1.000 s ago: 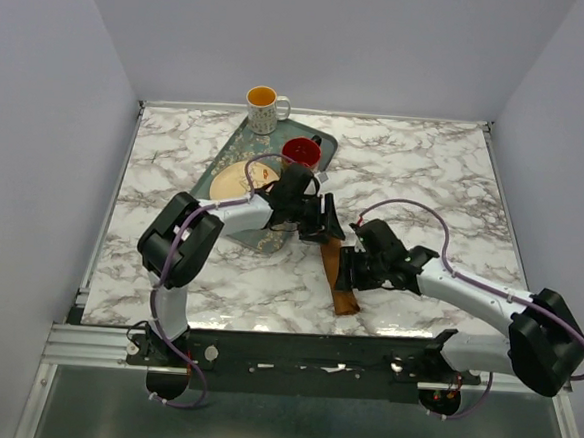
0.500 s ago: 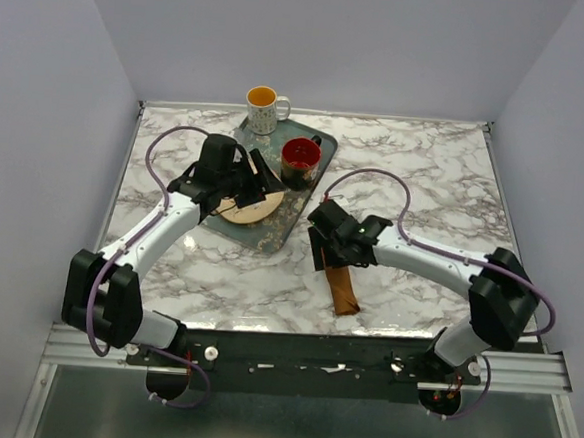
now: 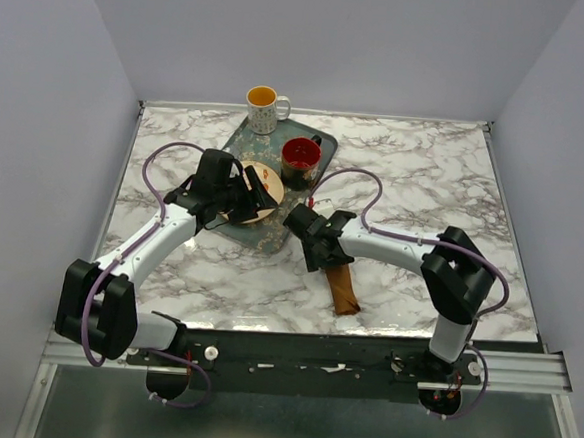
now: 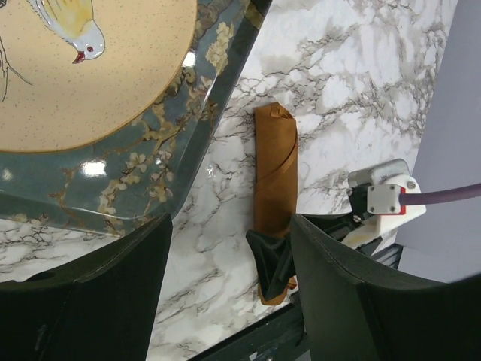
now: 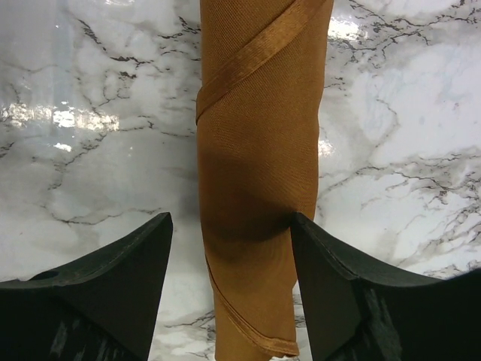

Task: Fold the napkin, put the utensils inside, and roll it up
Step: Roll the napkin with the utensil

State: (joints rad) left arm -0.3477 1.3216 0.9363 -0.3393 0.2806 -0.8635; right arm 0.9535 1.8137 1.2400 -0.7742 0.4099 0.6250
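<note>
Top external: rolled napkin (image 3: 343, 289) lies near-far (slightly slanted).

Napkin (image 5: 259, 173): far end cut by right wrist view's edge; right gripper (image 3: 318, 253) hides its upper end from above. Plate (image 4: 75, 75) cropped, left wrist view.

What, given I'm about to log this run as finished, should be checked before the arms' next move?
1. The napkin is rolled into a tube with its outer edge wrapped around it: ok.
2. The utensils are inside the roll: cannot tell; none show.
3. The right gripper is open over the roll, gripping nothing: ok.
4. The left gripper is open and empty: ok.
5. The roll lies on the table, apart from the tray: ok.
</note>
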